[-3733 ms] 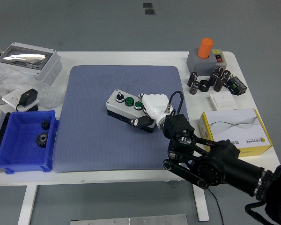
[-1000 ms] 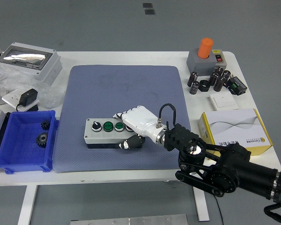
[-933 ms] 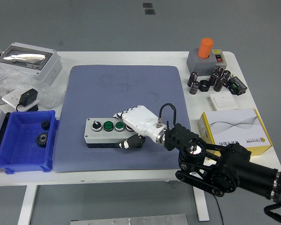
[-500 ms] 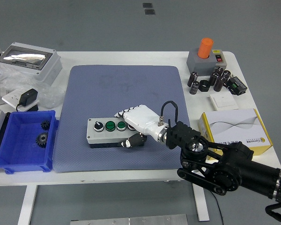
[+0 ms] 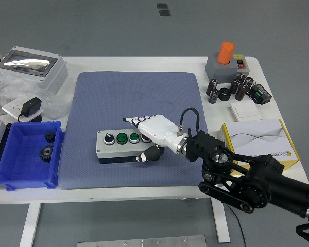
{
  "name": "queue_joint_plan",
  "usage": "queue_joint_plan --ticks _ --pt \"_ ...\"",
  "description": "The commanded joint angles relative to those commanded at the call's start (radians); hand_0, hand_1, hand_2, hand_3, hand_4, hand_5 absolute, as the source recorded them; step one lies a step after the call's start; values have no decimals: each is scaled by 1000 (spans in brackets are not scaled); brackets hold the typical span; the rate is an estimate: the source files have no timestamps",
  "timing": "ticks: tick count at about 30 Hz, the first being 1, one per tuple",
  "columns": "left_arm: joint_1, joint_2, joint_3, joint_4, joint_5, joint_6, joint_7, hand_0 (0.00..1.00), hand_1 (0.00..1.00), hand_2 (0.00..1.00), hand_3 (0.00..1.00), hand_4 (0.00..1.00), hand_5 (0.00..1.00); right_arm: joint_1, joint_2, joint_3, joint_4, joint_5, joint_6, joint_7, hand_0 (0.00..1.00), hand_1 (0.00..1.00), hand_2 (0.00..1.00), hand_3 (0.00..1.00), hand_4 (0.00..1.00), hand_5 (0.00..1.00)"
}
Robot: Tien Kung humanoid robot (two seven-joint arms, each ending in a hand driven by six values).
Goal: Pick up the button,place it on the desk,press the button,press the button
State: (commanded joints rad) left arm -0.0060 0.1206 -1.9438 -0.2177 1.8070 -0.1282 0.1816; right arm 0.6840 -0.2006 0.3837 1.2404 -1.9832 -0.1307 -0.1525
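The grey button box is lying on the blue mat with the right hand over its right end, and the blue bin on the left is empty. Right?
Not quite. The blue bin is not empty: the head view shows two dark gears in it. The rest holds: the button box lies on the blue mat, with the right hand over its right end.

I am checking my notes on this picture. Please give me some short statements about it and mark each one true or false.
1. The button box lies on the blue-grey mat. True.
2. The right hand is at the box's left end. False: it is at the right end.
3. The blue bin holds two dark gears. True.
4. The orange cylinder stands on the mat. False: it stands on a grey block at the table's far right.
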Motion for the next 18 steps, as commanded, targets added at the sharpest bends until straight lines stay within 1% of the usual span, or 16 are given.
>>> queue_joint_plan --ticks 1,4,6,10,11,12,15,16,18 --pt "0 0 0 0 -1 -1 1 682 667 631 758 864 674 1 -11 5 15 8 6 0 712 889 998 998 998 415" --pt "1 1 1 -1 -4 -5 1 682 667 631 758 864 674 4 -67 37 79 52 37 5 712 889 998 998 998 415" --pt "0 1 2 0 -6 -5 0 684 668 629 750 866 667 3 -114 75 133 78 57 13 713 895 998 998 998 421" --pt "1 0 4 -1 -14 -2 -2 684 668 629 750 866 667 0 -206 155 236 88 87 27 713 895 998 998 998 421" --pt "2 1 5 -1 -16 0 -3 685 668 627 750 872 658 -1 -236 180 270 107 94 23 725 906 998 998 998 430" --pt "2 2 5 -1 -16 1 -2 685 668 627 750 872 658 -1 -256 195 293 124 104 17 725 906 998 998 998 430" --pt "3 6 3 -3 -14 3 -2 685 668 627 750 872 658 11 -331 234 375 200 156 0 725 906 998 998 998 430" --pt "2 7 1 -3 -12 3 -3 686 668 626 750 872 663 14 -351 236 397 223 167 -1 689 765 797 998 998 503" --pt "0 9 -2 -2 -9 3 -7 686 668 626 750 872 663 18 -371 235 431 259 177 0 689 765 797 998 998 503"
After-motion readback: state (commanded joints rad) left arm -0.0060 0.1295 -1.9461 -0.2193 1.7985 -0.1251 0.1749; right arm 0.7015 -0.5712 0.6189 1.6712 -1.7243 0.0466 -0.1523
